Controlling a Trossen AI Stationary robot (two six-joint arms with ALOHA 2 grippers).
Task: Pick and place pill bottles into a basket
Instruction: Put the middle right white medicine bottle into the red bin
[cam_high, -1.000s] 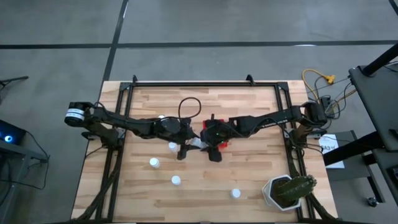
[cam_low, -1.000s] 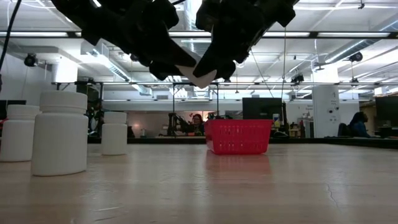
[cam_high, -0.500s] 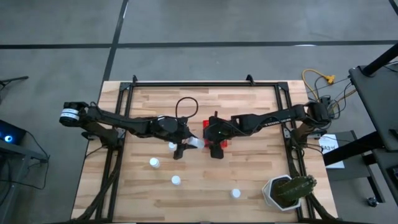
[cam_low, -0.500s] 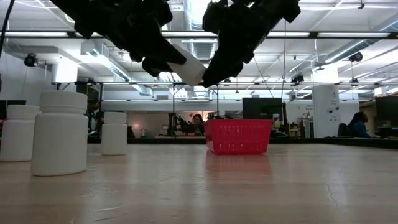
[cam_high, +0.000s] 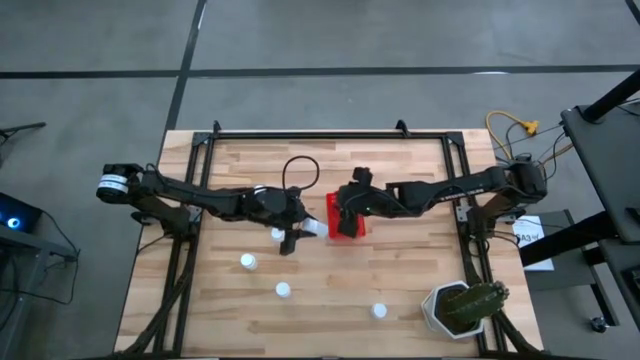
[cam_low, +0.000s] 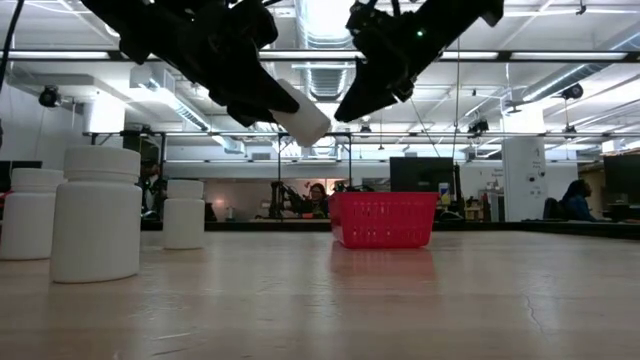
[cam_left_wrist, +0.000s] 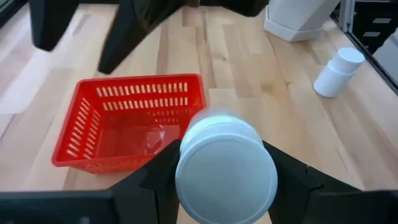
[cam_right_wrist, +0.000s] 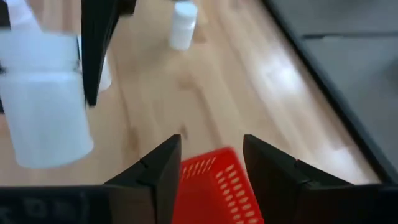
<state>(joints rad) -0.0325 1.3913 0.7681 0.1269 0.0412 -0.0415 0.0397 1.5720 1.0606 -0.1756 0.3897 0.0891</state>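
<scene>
A white pill bottle (cam_left_wrist: 225, 168) is held in the air by my left gripper (cam_high: 300, 232), just left of the red basket (cam_high: 345, 218); the low view shows this bottle (cam_low: 300, 115) too. The basket (cam_left_wrist: 134, 121) stands on the table with nothing in it that I can see. My right gripper (cam_right_wrist: 211, 168) stands open above the basket and holds nothing; the low view shows this gripper (cam_low: 362, 95) to the bottle's right, clear of it. Several more pill bottles (cam_high: 247, 262) (cam_high: 283, 290) (cam_high: 379, 311) stand upright on the table. My left gripper pinches the bottle's round body (cam_left_wrist: 186, 158) between its two fingers, one on each side. The fingers come from the table's left, slanting down, and the bottle lies along them. Its free end (cam_low: 312, 125) sticks out past the fingertips toward the basket. It is lifted clear of the table.
A white pot with a green plant (cam_high: 462, 308) stands at the near right corner. Three bottles (cam_low: 95, 215) stand close to the low camera. A black cable loop (cam_high: 303, 168) sticks up from my left arm above the table. Bare wood lies near the front edge.
My right gripper has drawn away from the bottle, swinging toward the table's far edge and a little up, and has turned as it went. My left gripper has kept its place and still holds the bottle, now free of the right fingers.
</scene>
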